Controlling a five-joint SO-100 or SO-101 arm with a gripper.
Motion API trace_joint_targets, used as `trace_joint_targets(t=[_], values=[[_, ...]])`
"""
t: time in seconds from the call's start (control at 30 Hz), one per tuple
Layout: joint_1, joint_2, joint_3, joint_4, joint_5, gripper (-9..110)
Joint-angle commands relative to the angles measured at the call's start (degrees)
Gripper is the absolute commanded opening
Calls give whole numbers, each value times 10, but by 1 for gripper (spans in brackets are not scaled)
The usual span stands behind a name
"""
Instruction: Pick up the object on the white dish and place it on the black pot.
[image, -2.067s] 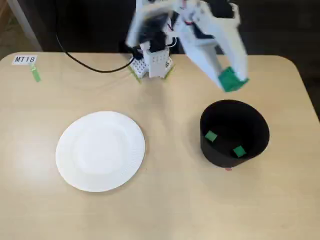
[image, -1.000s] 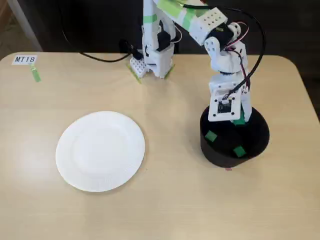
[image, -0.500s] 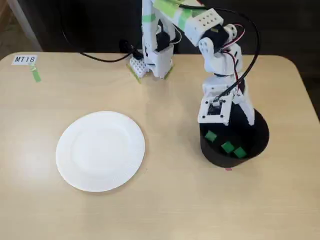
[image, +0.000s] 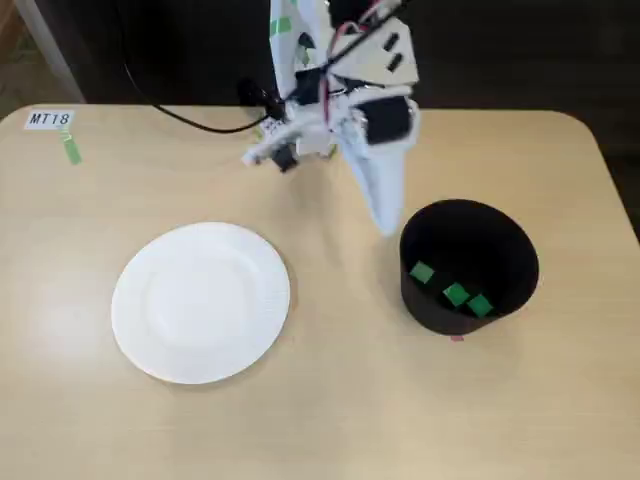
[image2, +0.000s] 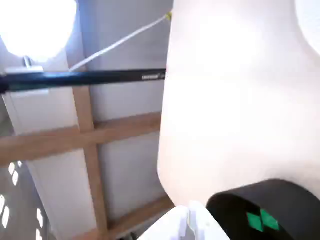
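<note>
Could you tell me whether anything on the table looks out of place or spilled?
Nothing is spilled or damaged. The plate is bare, three green cubes lie inside the pot, and the pincer hangs just beside the pot's rim. Only a stray strip of green tape sits near the table's corner label.

You can read one label: "MT18", in dark letters on a small white tag (image: 50, 119) stuck to the table (image: 330, 420) at its far left corner in the fixed view. In the wrist view, a black bar (image2: 85, 78) carries small pale print near its right end, too small and blurred for you to make out.
</note>
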Motion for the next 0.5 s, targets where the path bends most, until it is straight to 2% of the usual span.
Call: trace_joint_targets(t=[0.0,0.13,0.47], values=[[66,102,84,9,18,0],[98,226,214,22,15,0],[91,492,471,78,13,0]])
